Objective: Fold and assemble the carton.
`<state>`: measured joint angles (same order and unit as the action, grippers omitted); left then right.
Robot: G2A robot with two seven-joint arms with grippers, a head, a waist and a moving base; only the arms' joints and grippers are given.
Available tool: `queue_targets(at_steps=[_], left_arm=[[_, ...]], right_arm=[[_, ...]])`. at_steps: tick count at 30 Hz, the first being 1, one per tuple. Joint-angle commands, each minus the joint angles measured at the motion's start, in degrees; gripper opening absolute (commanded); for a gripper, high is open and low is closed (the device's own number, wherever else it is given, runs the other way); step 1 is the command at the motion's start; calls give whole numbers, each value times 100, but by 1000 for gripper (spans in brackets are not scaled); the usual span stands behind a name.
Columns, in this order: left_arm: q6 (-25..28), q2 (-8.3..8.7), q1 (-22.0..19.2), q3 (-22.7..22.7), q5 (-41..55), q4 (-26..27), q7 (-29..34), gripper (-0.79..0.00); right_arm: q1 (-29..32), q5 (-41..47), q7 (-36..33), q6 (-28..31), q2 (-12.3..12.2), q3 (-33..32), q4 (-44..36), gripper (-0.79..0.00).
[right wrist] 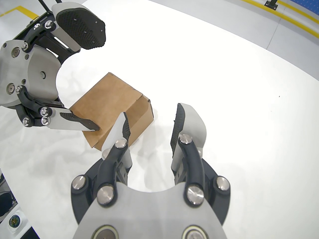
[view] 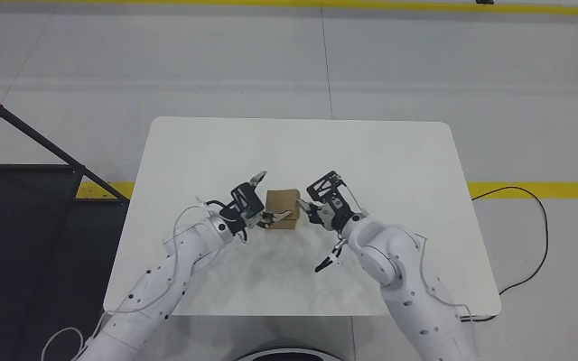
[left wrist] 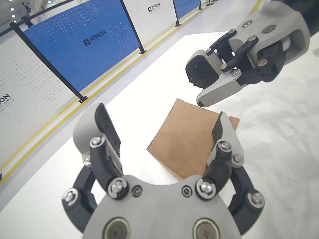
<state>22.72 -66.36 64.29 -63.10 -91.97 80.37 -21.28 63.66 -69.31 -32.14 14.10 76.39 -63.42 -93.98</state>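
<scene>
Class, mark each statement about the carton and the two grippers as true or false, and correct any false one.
1. The carton stands on the white table between the two grippers. True.
2. The left gripper is shut on the carton. False: it is open, with one fingertip at the carton's side.
3. The right gripper is open. True.
4. The carton lies as a flat sheet. False: it stands as a box.
</scene>
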Motion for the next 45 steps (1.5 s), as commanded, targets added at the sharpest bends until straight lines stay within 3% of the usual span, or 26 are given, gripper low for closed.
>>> queue_targets(at_steps=[1,7,14,24,32,38,45], left_arm=[[-44,1,31,-36,32,29,-39,0],[-89,-3,77,-98,120,71,1,-6],[-126,-11,96,-148,189,79,45,-132],[-105,-10,132,-225,214,52,18,-203],[-75,-13,150,-256,224,13,-6,-225],[-37,-22,130,-246,224,-30,10,-231],[6,-32,99,-236,223,-65,30,-228]], right_arm=[[36,1,23,4,-9,-30,-34,-376],[96,-10,43,-1,-24,-68,-92,-376],[116,-32,63,15,-34,-71,-136,-379],[165,-137,147,68,-51,-50,-196,-342],[348,-84,485,9,-78,-207,-381,-385],[284,-250,259,121,-83,-85,-348,-317],[177,-408,206,197,-72,77,-259,-314]])
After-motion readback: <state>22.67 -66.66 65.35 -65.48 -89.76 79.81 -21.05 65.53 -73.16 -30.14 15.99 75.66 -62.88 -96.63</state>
